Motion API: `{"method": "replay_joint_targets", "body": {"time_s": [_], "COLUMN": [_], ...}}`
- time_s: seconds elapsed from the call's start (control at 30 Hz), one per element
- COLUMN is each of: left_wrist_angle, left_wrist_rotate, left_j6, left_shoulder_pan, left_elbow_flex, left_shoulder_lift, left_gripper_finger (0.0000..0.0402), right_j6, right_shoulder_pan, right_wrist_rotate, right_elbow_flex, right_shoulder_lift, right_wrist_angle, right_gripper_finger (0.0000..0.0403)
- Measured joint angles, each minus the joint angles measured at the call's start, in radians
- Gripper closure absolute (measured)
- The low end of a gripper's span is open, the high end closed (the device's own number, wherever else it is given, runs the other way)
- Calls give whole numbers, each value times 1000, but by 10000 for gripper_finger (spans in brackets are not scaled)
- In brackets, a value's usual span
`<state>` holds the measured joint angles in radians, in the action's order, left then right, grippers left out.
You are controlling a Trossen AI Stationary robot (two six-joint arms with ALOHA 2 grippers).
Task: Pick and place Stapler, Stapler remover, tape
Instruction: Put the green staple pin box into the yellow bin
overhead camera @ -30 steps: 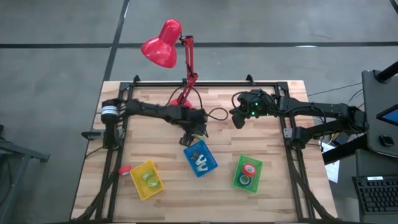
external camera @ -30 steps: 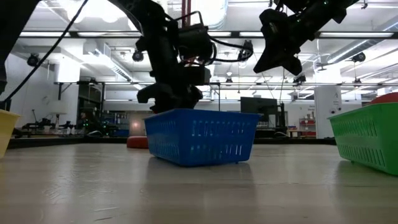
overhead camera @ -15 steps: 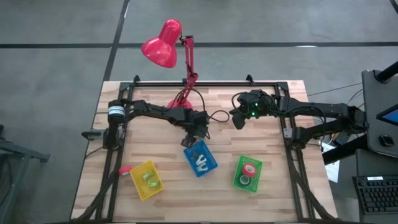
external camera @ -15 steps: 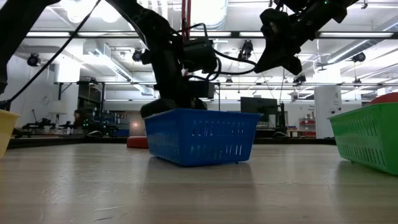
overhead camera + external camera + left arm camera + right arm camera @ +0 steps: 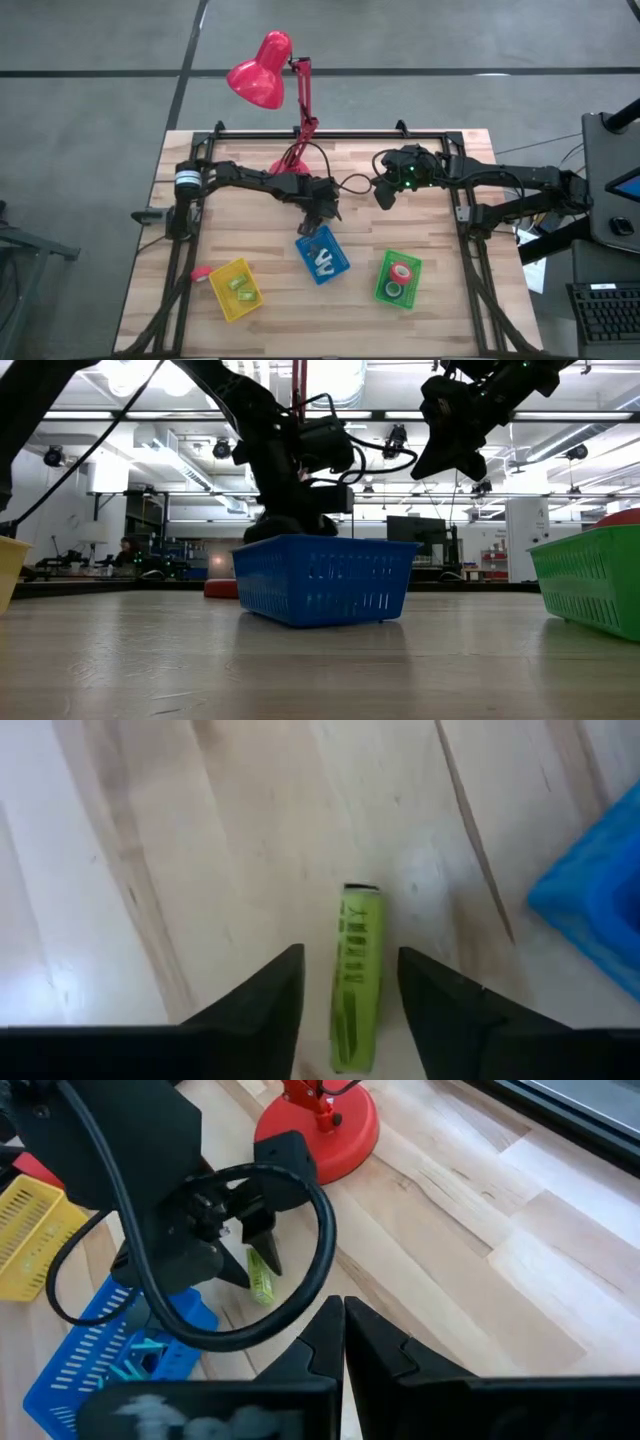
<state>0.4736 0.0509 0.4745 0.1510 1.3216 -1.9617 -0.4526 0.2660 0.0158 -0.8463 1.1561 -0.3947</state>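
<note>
A lime-green stapler [image 5: 357,975] lies flat on the wooden table, just on the far side of the blue tray [image 5: 340,248]. My left gripper [image 5: 350,952] points steeply down over it, open, with one finger on either side of the stapler and a sliver of table showing at each side. The right wrist view shows the same stapler [image 5: 262,1280] under the left fingers. Pale stapler removers [image 5: 323,261] lie in the blue tray. Tape rolls [image 5: 401,270] lie in the green tray [image 5: 380,285]. My right gripper [image 5: 383,195] hangs shut above the table's far right.
A red desk lamp stands on its base [image 5: 290,163] at the far edge, close behind the left arm. The yellow tray [image 5: 252,281] with green pieces sits near left, with a small red thing [image 5: 200,272] beside it. Bare wood lies between the trays.
My left gripper has sunk toward the table, and in the low view its fingers have dropped out of sight behind the blue tray's rim. The stapler and the trays have stayed where they were.
</note>
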Motion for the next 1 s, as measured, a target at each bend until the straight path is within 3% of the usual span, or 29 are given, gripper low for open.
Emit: {"method": "replay_joint_targets", "body": {"time_s": [0.43, 0.7, 0.8, 1.0], "left_wrist_angle": [22, 338, 472, 650], "left_wrist_rotate": [-19, -165, -123, 107], "left_j6": [-14, -133, -240, -536], "left_shoulder_pan": [0, 2, -2, -12], "left_elbow_flex": [-7, 98, 118, 80], "left_shoulder_lift": [-1, 47, 110, 295], "left_gripper_finger": [356, 347, 342, 354], "right_j6": [1, 11, 10, 15], "right_shoulder_pan": [0, 0, 0, 0], "right_wrist_rotate": [5, 11, -19, -41], "right_elbow_flex": [0, 0, 0, 0], "right_shoulder_lift": [0, 0, -5, -9], "right_wrist_angle": [1, 9, 2, 8], "right_gripper_finger": [394, 394, 394, 394]}}
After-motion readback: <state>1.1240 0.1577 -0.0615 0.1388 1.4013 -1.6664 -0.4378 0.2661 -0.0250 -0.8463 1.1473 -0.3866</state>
